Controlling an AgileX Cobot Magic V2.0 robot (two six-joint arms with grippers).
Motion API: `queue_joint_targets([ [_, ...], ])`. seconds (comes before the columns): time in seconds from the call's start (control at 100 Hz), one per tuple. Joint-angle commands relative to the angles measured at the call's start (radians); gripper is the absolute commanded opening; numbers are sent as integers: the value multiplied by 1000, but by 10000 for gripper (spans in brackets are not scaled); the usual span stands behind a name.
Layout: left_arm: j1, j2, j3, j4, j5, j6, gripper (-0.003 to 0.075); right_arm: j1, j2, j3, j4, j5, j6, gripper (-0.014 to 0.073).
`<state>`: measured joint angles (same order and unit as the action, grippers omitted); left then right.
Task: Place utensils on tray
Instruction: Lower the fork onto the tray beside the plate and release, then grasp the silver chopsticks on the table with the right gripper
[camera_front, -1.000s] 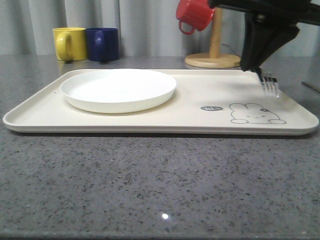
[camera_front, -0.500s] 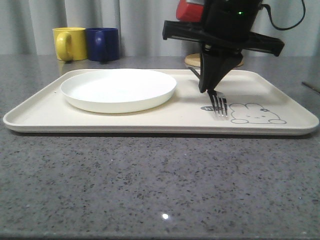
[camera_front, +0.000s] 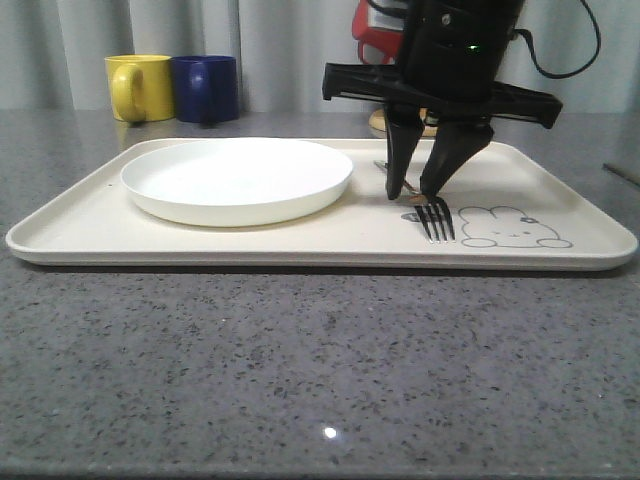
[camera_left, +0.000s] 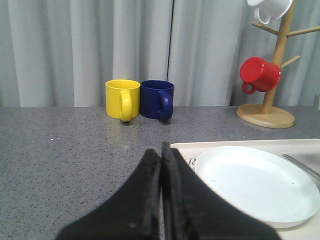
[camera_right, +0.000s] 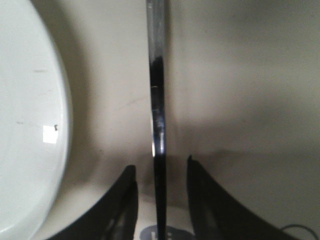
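The fork (camera_front: 437, 219) lies flat on the cream tray (camera_front: 250, 240), tines toward the front, just left of the rabbit drawing. My right gripper (camera_front: 412, 193) stands over it, open, one finger on each side of the handle and apart from it. In the right wrist view the shiny fork handle (camera_right: 157, 100) runs between the parted fingers (camera_right: 160, 167) on the tray (camera_right: 240, 75). My left gripper (camera_left: 159, 150) is shut with nothing in it, above the table near the tray's corner (camera_left: 185, 150). The fork's handle end (camera_left: 300, 165) shows past the plate.
A round white plate (camera_front: 237, 178) takes up the tray's left half. A yellow mug (camera_front: 140, 87) and a blue mug (camera_front: 205, 88) stand at the back left. A wooden mug tree (camera_front: 425, 122) with a red mug (camera_front: 372, 40) stands behind the right arm.
My right gripper carried the fork from the tray's right side to left of the rabbit drawing, lowered it and opened. The fork now lies loose on the tray.
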<state>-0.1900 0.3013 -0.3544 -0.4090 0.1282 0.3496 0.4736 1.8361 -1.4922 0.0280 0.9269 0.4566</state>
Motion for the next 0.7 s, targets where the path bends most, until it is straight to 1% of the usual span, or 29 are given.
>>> queue_joint_targets([
  [0.0,-8,7,-29,-6,-77,-9,-18,0,-48,-35,-7,-18,-1,373],
  [0.04,-8,7,-29,-6,-77,-9,-18,0,-50,-43,-7,-13,-2,386],
  [0.11,-8,7,-29,-6,-77,-9,-18,0,-53,-66,-8,8,-10,384],
  [0.24,-8,7,-29,-6,-77,-9,-18,-4,-72,-121,-12,53,-80,384],
  [0.33,-8,7,-29,-6,-77,-9,-18,-27,-94,-147,-14,72,-131,384],
  [0.45,-8,7,-29,-6,-77,-9,-18,-95,-126,-149,-14,103,-189,384],
  [0.69,-8,7,-29,-6,-77,-9,-18,-286,-140,-149,-14,192,-291,384],
])
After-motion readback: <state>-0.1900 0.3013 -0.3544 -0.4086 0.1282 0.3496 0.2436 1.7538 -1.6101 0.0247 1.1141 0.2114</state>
